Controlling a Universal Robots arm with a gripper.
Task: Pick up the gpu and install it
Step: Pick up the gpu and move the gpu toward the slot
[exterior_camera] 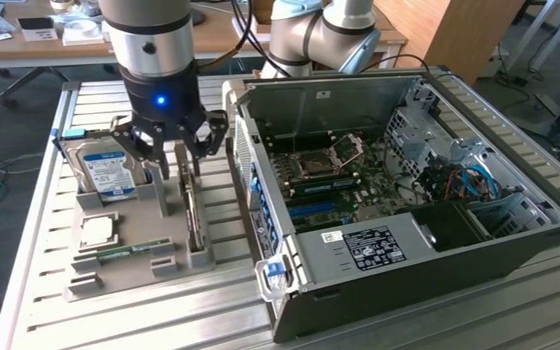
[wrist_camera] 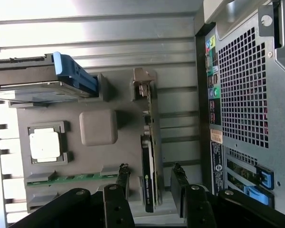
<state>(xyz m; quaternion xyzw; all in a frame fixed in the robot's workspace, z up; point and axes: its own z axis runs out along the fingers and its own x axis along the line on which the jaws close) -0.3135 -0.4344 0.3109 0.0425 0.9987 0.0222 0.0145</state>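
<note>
Right now the tool (wrist_camera: 150, 169) is spread wide, one finger on each side of the gpu (wrist_camera: 149, 142), which stands on its thin edge in the gray tray (wrist_camera: 121, 156) beside the case (wrist_camera: 247, 95), so if a finger bumps the gpu it could tip over or get pinched crooked.

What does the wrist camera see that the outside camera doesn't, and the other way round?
The wrist view adds the coloured ports on the back of the case. The exterior view adds the motherboard inside the case and the arm above the tray. Both show the gpu standing on edge in the tray, the hard drive, and the open gripper straddling the gpu with a gap on each side.
</note>
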